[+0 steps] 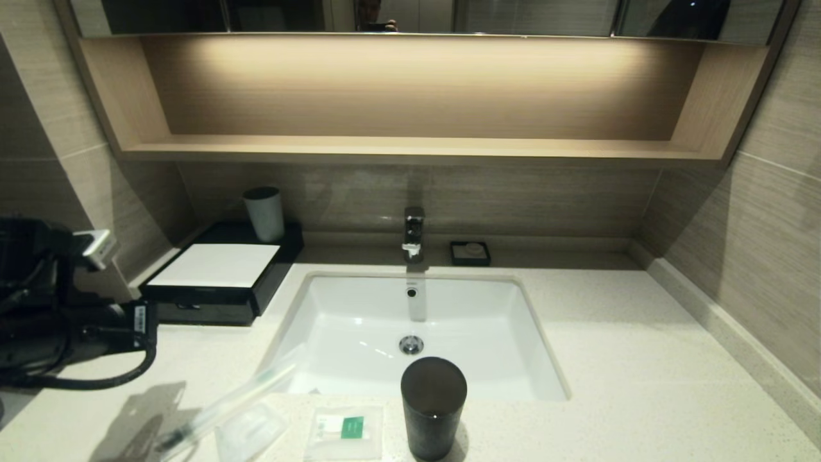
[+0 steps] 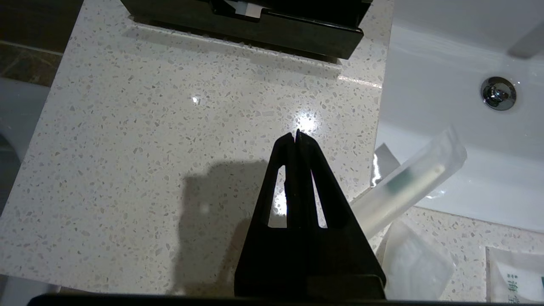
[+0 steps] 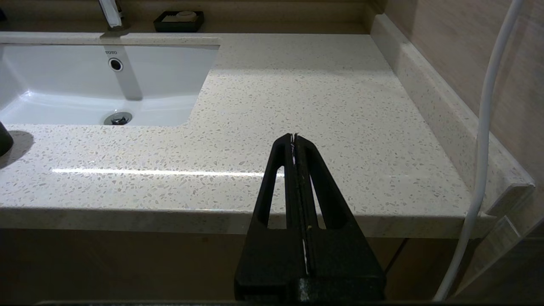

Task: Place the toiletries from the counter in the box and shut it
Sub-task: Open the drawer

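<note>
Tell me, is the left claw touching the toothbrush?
Apart. The left wrist view shows the shut left claw over bare counter, the toothbrush lying off to its side.

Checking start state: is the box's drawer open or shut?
Shut: the box shows its drawer front flush, nothing pulled out over the counter.

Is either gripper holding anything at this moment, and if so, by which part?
Nothing is held. The left gripper is shut and empty above the counter; the right gripper is shut and empty at the counter's front edge.
</note>
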Controlling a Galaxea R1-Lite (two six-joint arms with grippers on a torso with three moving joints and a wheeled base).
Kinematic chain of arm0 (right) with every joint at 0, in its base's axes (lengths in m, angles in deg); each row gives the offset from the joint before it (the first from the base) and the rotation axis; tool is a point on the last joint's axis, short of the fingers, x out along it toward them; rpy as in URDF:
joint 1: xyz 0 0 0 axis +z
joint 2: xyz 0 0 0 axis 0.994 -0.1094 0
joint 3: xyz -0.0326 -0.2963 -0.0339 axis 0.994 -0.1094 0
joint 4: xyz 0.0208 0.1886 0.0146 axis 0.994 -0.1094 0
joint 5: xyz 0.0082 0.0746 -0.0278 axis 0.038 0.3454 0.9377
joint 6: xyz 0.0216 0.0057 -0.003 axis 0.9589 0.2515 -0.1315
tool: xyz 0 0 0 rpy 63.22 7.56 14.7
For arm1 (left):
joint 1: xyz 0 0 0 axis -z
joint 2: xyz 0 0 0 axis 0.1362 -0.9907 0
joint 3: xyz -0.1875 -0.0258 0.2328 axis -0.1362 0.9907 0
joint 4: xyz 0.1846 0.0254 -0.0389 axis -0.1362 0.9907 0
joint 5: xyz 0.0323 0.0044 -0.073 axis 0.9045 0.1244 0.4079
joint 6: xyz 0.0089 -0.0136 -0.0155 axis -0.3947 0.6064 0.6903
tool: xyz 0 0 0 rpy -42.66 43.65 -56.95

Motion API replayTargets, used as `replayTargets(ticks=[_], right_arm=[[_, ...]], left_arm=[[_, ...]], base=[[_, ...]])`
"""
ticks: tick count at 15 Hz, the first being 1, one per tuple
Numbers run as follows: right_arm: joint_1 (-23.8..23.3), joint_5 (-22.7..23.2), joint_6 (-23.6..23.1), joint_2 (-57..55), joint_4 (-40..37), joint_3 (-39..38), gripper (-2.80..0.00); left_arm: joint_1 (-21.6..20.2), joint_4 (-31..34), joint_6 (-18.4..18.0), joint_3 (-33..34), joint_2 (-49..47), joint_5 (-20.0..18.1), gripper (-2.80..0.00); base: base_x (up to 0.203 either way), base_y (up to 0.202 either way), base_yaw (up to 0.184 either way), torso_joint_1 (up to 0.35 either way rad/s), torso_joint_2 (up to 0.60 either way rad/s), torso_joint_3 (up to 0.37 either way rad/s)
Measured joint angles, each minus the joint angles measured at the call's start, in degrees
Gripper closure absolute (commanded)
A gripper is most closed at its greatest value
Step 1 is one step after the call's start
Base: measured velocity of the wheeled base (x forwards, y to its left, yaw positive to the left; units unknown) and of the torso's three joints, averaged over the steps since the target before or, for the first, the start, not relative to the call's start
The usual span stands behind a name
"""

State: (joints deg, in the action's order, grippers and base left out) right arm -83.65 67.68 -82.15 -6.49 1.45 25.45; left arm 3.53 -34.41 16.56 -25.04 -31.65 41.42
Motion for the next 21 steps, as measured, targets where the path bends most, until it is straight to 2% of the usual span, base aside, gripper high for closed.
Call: replayTargets(ticks=[6,11,16,21], right_arm=[[0.0,0.0,0.0,0.0,0.0,0.0,0.0],[0.0,0.0,0.0,0.0,0.0,0.0,0.0],[0.0,0.0,0.0,0.0,0.0,0.0,0.0],[0.0,0.0,0.0,0.0,0.0,0.0,0.0]], left_arm=[[-1.8,-1.2,-2.4,-6.6,-10.8,-0.1,0.0],[-3.5,-8.1,-5.4,-8.3,-18.3,-0.1,0.0],[-4.5,-8.0,-7.3,-12.2,-23.2,0.2,0.0],[-4.6,-6.8,-7.4,-15.7,-25.2,0.2,0.0]], base=[[0.0,0.0,0.0,0.0,0.0,0.0],[0.0,0.0,0.0,0.0,0.0,0.0],[0.0,0.0,0.0,0.0,0.0,0.0],[0.0,0.0,0.0,0.0,0.0,0.0]])
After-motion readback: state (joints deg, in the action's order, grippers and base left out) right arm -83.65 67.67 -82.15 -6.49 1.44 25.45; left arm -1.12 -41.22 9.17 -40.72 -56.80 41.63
